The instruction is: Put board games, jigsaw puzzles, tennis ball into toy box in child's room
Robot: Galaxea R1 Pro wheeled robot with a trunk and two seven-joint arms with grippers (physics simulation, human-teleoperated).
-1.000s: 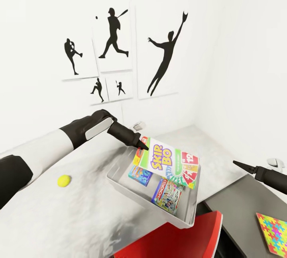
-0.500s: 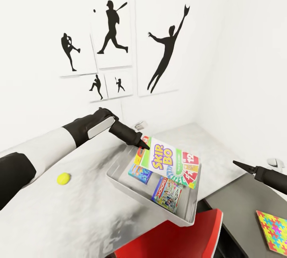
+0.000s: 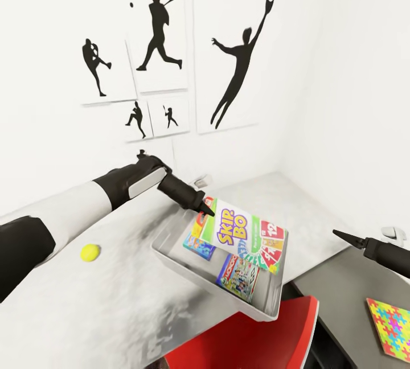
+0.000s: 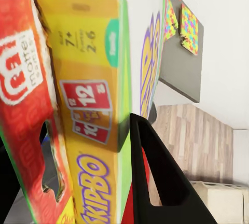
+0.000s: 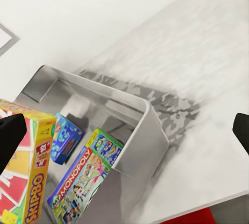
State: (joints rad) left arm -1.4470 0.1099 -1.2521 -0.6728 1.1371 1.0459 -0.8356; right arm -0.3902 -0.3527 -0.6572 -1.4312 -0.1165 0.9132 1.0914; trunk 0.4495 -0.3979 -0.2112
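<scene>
Left arm: a glossy black upper sleeve, then a white forearm shell, a black wrist with a pale grey panel, tapering into the slim black pointed left gripper [image 3: 204, 208]. The right gripper [image 3: 341, 236] is matte black and pointed too.

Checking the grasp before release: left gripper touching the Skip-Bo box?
Touching. In the left wrist view the left gripper has one dark finger pressed flat on the Skip-Bo box face, the box sitting between the jaws.

"SKIP-BO", "12" and "7+ 2-6" stand on the white-green-red box [image 3: 246, 236]; "MONOPOLY" on the green-edged box [image 5: 80, 187].
</scene>
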